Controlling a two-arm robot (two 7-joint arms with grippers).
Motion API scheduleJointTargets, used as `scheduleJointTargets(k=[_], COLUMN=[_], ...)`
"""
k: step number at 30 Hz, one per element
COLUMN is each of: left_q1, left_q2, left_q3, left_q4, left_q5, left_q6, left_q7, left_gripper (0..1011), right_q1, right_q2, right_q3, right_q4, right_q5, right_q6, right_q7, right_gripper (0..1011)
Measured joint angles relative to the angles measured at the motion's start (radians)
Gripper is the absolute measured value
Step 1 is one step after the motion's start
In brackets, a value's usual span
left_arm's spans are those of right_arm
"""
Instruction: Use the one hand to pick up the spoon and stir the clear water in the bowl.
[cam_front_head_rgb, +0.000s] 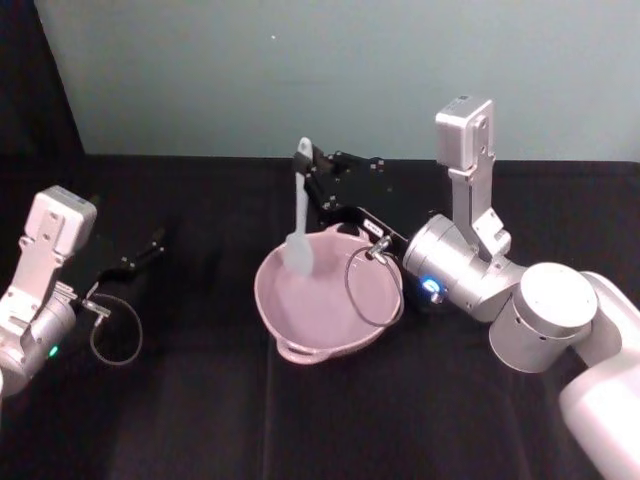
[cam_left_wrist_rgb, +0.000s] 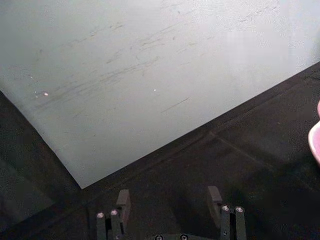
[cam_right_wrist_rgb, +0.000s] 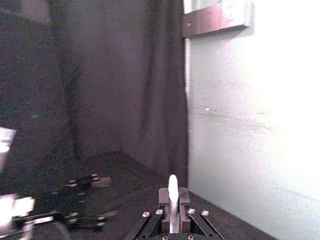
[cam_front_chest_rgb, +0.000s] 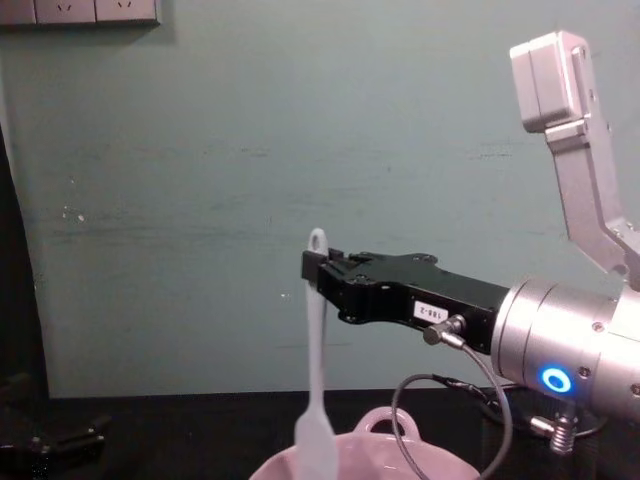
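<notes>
Black tabletop (cam_front_head_rgb: 200, 420). Right gripper (cam_front_chest_rgb: 315, 268) pinches spoon (cam_front_chest_rgb: 316, 350) near handle tip, scoop at bowl (cam_front_head_rgb: 330, 300); judged light, stiff, slippery, may pivot. Left gripper (cam_left_wrist_rgb: 168, 200) parked at left, jaws spread.

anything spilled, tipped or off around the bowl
Nothing stands out. The bowl sits upright with no spill seen on the table; the spoon hangs straight from the shut right gripper, scoop at the bowl. The left gripper rests open far left.

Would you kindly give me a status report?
Right gripper shut on spoon handle, spoon upright, scoop down in bowl. Left gripper open, parked left. Arm cable loop hanging over bowl's right side.
</notes>
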Motion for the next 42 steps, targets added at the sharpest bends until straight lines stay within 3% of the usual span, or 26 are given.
scheduleJointTargets(k=[7,12,17,23,28,31,37,42], left_q1=[0.0,0.0,0.0,0.0,0.0,0.0,0.0,0.0], left_q2=[0.0,0.0,0.0,0.0,0.0,0.0,0.0,0.0], left_q3=[0.0,0.0,0.0,0.0,0.0,0.0,0.0,0.0], left_q4=[0.0,0.0,0.0,0.0,0.0,0.0,0.0,0.0], left_q5=[0.0,0.0,0.0,0.0,0.0,0.0,0.0,0.0], left_q6=[0.0,0.0,0.0,0.0,0.0,0.0,0.0,0.0], left_q7=[0.0,0.0,0.0,0.0,0.0,0.0,0.0,0.0], left_gripper=[1011,1011,1011,1011,1011,1011,1011,1011], right_q1=[0.006,-0.01,-0.039,-0.087,-0.116,-0.127,-0.112,-0.077], right_q2=[-0.007,0.024,0.058,0.104,0.123,0.125,0.105,0.059], right_q3=[0.029,0.055,0.08,0.098,0.093,0.073,0.032,0.006], right_q4=[0.028,-0.009,-0.062,-0.14,-0.18,-0.192,-0.171,-0.112], right_q5=[-0.052,-0.062,-0.051,-0.002,0.044,0.075,0.081,0.056], right_q6=[-0.026,0.012,0.048,0.088,0.116,0.133,0.13,0.082], right_q7=[-0.046,-0.046,-0.02,0.034,0.068,0.087,0.09,0.065], right_gripper=[114,114,114,114,114,114,114,114])
